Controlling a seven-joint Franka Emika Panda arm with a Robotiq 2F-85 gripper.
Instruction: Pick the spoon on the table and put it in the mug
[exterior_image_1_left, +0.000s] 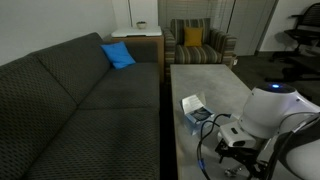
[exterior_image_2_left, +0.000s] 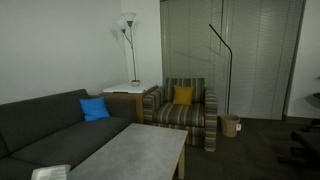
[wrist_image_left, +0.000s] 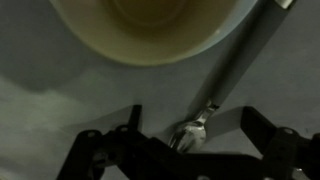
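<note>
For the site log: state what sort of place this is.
Most likely a living room or lounge: a dark sofa with a blue cushion, a striped armchair and a floor lamp.

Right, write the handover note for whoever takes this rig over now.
Gripper: open, empty, its fingers on either side of one end of the slim silvery metal spoon.
Spoon: flat on the long grey table, beside the white round bowl or cup.
Dark blue mug: not clearly visible in any view.
Done: approach only.
Left: close on spoon, lift, put it in the mug.
</note>
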